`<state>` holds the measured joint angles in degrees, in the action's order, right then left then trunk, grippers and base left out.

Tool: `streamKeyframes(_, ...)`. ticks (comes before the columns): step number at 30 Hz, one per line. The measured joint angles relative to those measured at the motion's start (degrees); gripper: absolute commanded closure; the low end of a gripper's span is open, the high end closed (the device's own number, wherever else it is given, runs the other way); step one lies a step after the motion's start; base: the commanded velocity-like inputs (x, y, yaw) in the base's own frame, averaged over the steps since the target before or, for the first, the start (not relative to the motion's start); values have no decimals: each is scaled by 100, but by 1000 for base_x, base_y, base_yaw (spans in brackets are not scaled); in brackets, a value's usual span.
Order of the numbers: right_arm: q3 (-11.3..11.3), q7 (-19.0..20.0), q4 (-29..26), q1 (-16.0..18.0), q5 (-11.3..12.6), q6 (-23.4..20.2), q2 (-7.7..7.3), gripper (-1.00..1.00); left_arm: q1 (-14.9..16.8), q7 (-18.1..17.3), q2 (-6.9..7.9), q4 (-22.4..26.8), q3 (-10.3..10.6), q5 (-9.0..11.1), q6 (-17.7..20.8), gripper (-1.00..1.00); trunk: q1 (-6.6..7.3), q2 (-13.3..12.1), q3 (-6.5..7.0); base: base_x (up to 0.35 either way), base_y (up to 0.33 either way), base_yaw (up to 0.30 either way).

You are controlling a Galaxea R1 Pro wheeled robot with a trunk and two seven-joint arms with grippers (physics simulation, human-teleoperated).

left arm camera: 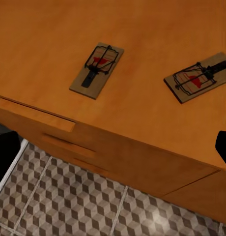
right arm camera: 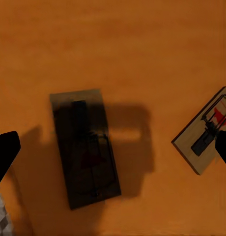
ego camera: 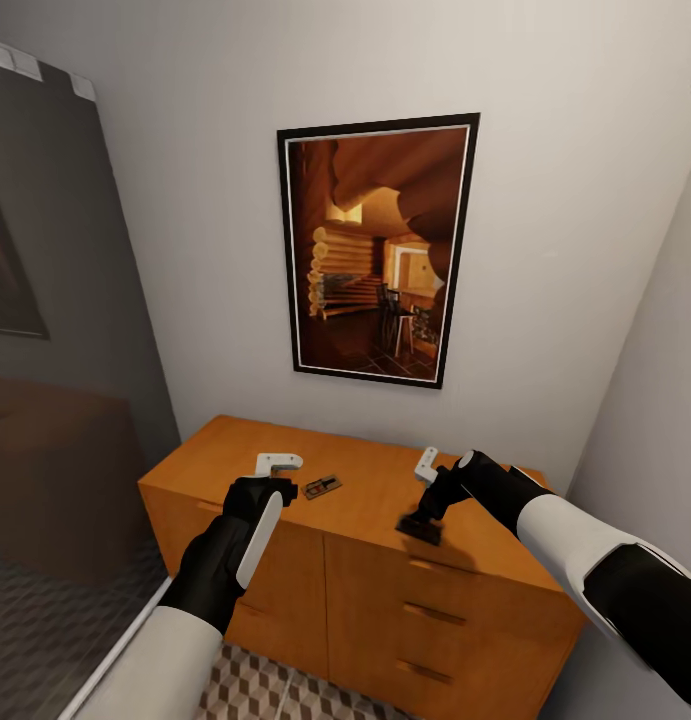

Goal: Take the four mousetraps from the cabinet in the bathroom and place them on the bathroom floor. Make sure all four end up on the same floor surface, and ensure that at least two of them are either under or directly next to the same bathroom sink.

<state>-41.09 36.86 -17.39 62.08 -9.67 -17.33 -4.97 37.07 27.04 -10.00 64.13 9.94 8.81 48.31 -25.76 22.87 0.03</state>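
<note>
Four mousetraps show on top of the orange-brown cabinet (ego camera: 365, 570). One mousetrap (ego camera: 322, 487) lies just right of my left gripper (ego camera: 270, 480); the left wrist view has it (left arm camera: 97, 70) beside a second trap (left arm camera: 197, 77). My left gripper (left arm camera: 113, 152) is open and empty, over the cabinet's front edge. A third trap (ego camera: 420, 527), dark in shadow, lies near the front edge under my right gripper (ego camera: 425, 505). In the right wrist view this trap (right arm camera: 86, 147) lies flat between the wide-apart fingertips (right arm camera: 5, 155) of my open right gripper (right arm camera: 113, 152), with another trap (right arm camera: 204, 130) beside it.
A framed picture (ego camera: 375, 250) hangs on the wall above the cabinet. A dark glass panel (ego camera: 55, 400) stands at the left and a wall (ego camera: 645, 420) closes the right. Cube-patterned bathroom floor (ego camera: 275, 690) shows below the drawer fronts (ego camera: 435, 612).
</note>
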Motion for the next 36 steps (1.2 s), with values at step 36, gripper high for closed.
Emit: streamKeyframes(36, 0, 1, -1, -1, -2, 0, -1, -100, -1, 2, 0, 0, 1, 2, 0, -100, 0, 0, 0, 0, -13, 0)
